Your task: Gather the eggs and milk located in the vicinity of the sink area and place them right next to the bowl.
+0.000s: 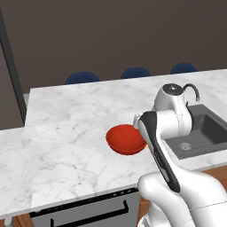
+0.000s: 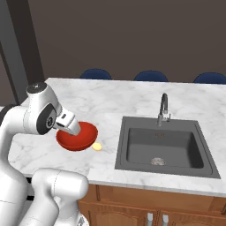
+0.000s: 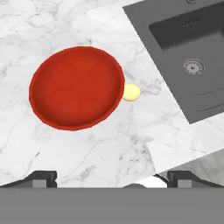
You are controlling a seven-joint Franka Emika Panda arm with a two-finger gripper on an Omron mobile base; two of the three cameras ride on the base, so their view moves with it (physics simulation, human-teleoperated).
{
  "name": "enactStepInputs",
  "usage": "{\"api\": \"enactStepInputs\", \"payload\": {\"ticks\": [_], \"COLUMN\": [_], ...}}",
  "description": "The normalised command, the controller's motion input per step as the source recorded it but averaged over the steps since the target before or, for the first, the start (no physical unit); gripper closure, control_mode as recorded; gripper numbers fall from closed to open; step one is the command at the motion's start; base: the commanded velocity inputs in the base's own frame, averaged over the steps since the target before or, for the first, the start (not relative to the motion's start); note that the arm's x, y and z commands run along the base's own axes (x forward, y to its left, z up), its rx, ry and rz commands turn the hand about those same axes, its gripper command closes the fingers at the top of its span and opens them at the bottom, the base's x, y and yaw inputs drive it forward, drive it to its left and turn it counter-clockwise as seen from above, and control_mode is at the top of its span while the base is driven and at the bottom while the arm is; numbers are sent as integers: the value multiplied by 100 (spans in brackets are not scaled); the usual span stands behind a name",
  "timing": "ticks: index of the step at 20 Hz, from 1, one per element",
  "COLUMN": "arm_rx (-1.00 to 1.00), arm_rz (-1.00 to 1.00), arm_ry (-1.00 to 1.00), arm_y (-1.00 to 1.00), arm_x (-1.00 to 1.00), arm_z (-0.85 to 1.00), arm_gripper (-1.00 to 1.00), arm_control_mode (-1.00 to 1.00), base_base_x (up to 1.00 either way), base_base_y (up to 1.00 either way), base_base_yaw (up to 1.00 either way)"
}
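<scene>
Marble counter [image 3: 109, 144], one bowl [image 3: 76, 87], one egg [image 3: 131, 92]

One red bowl [image 3: 75, 89] is sitting on the marble bench [image 3: 109, 144]. One pale-yellow egg [image 3: 131, 92] is lying against the bowl's rim, on the side facing the sink; the right base view is showing the same single egg. One dark grey sink [image 2: 165, 148] is sitting recessed in the bench, with one round drain [image 3: 194, 67] in its floor and one dark curved faucet [image 2: 163, 109] standing at its back edge. Three blue chair backs [image 2: 151, 76] are showing beyond the far edge of the bench. One bench is carrying everything counted here.
</scene>
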Motion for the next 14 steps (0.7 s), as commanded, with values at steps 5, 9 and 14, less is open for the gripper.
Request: {"api": "enactStepInputs", "payload": {"ticks": [5,9,14], "arm_rx": [0,0,0], "arm_rz": [0,0,0], "arm_ry": [0,0,0], "arm_y": [0,0,0], "arm_x": [0,0,0], "arm_z": [0,0,0], "arm_gripper": [-100,-100,-100], "arm_control_mode": [100,100,100], "base_base_x": [-84,-54,8], "base_base_y": [-56,-96,-100], "base_base_yaw": [-21,-21,-2]}}
